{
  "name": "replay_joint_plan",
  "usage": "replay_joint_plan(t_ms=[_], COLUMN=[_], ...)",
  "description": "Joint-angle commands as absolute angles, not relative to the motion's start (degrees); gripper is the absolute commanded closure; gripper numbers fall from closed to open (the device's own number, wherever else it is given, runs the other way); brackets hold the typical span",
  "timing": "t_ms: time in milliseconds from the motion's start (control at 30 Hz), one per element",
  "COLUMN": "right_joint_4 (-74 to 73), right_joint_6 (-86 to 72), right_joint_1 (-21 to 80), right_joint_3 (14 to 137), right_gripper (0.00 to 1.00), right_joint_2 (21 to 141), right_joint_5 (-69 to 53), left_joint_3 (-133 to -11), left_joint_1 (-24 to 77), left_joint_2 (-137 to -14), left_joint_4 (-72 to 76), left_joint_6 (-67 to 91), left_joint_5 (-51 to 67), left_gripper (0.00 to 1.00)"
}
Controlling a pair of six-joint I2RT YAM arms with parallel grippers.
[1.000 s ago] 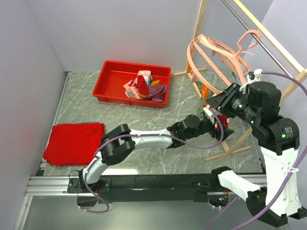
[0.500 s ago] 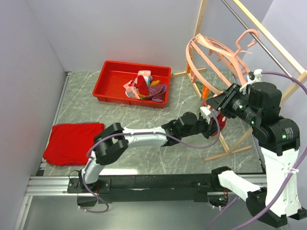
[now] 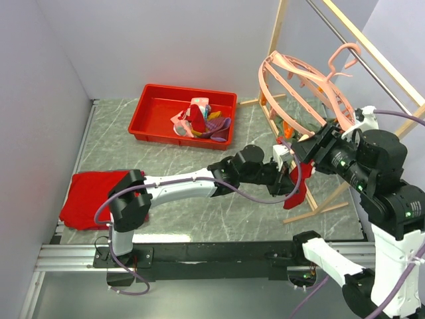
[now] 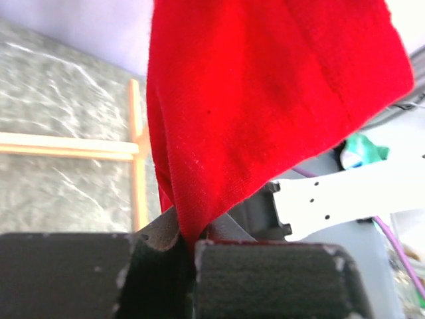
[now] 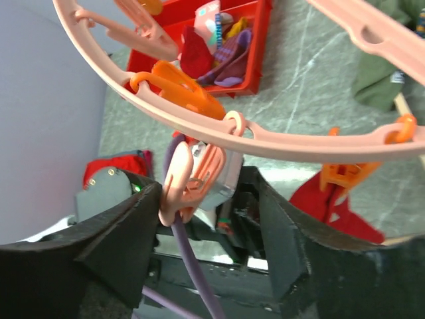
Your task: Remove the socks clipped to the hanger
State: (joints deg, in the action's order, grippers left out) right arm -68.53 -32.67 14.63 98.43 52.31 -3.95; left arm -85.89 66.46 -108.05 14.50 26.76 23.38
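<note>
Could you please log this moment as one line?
left tool: shut on red sock | right tool: open, pink clip between jaws

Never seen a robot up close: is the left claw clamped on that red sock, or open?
Clamped shut: the left wrist view shows the red sock pinched in the left gripper, with no gap.

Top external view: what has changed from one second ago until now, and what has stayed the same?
The left arm drew back left, away from the hanger, and the left gripper, open before, closed on the hanging red sock. The right arm shifted slightly; the right gripper stands open around a pink clip. The red tray with socks and the red cloth stayed in place.
</note>
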Motion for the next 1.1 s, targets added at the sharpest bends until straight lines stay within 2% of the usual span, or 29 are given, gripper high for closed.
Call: replay_joint_plan(t_ms=[0,267,500,833,933,1067], right_joint_4=[-76.11,-79.37,-74.98,-70.66,-68.92,-69.43], right_joint_6=[-27.95,-29.26,-29.35,-31.64,-31.29,-31.64], right_joint_1=[14.68,14.68,14.68,14.24,13.71,13.18], right_joint_3=[100.72,95.72,93.78,101.86,101.34,100.81], right_gripper=[0.3,0.32,0.32,0.29,0.3,0.37], right_joint_2=[50.72,46.23,46.67,55.72,56.86,57.65], right_joint_5=[-0.09,6.94,10.02,11.6,11.43,12.65], left_joint_3=[-86.49,-87.27,-87.1,-87.89,-88.15,-88.33], left_joint_1=[64.87,63.99,63.63,63.54,63.54,63.54], left_joint_2=[-103.62,-103.01,-102.66,-102.66,-102.83,-103.01], left_joint_4=[13.62,12.92,12.04,9.85,9.49,9.4], left_joint_6=[29.97,31.46,31.82,31.47,31.73,31.9], left_joint_5=[28.65,32.52,34.45,35.59,35.86,36.12], left_gripper=[0.99,0.99,0.99,0.99,0.99,0.99])
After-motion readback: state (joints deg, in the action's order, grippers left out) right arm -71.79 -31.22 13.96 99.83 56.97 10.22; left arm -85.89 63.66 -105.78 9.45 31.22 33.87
